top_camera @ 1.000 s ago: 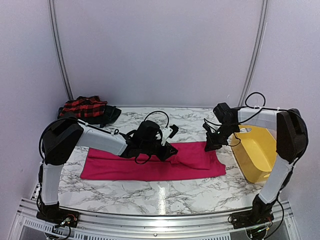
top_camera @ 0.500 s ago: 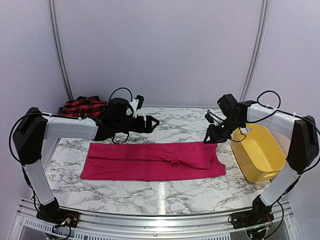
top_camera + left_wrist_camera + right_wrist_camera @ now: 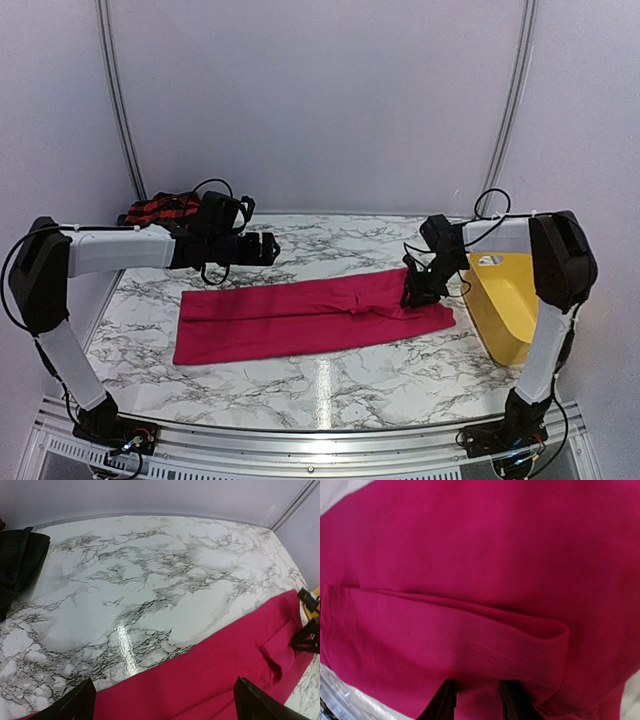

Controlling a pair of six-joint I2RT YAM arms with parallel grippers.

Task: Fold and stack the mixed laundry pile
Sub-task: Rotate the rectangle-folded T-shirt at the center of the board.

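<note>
The plain magenta-pink garment (image 3: 300, 318) lies folded into a long strip across the marble table (image 3: 330, 390), its right end angled toward the back. My right gripper (image 3: 410, 295) is down on that right end. In the right wrist view its jaws (image 3: 479, 700) stand a little apart, tips against the pink cloth (image 3: 480, 555) below a folded flap. My left gripper (image 3: 272, 248) hovers wide open above the table behind the garment, nothing between its fingers (image 3: 165, 702). The red-and-black checked garment (image 3: 155, 210) lies at the back left, partly hidden by the left arm. The dark plaid one (image 3: 17, 565) lies beside it.
A yellow plastic tub (image 3: 515, 300) stands at the table's right edge, close to the right gripper. Walls close in the back and both sides. Bare marble (image 3: 150, 580) stretches behind the pink garment (image 3: 225, 670).
The left arm drew back to the left with its jaws open. The right gripper came down onto the garment's right end. That end has swung toward the back.
</note>
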